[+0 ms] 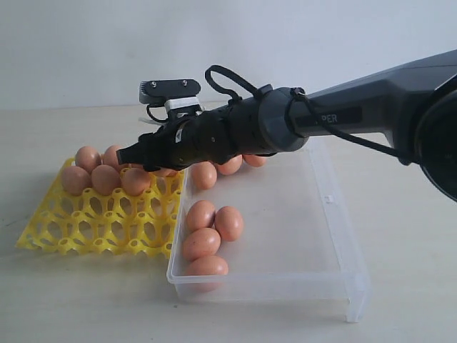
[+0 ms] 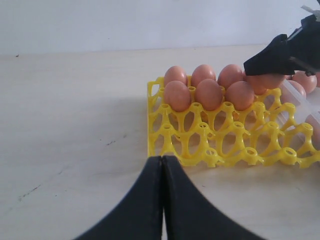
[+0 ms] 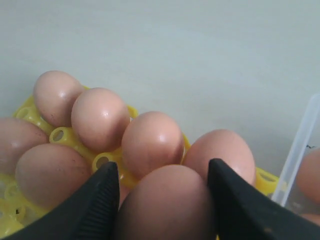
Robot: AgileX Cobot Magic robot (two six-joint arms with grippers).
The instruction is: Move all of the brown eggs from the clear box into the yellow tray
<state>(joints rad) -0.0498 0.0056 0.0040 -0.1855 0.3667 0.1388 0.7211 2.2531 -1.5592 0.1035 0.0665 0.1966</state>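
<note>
Four brown eggs (image 1: 201,243) at box (image 1: 285,239) front, right end effector (image 3: 161,169) gripping another, left end effector (image 2: 162,160) closed

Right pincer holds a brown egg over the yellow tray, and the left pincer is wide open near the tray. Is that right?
Not quite: the left pincer is shut, its fingers pressed together, as the left wrist view shows. The rest holds: the right pincer holds a brown egg over the yellow tray.
</note>
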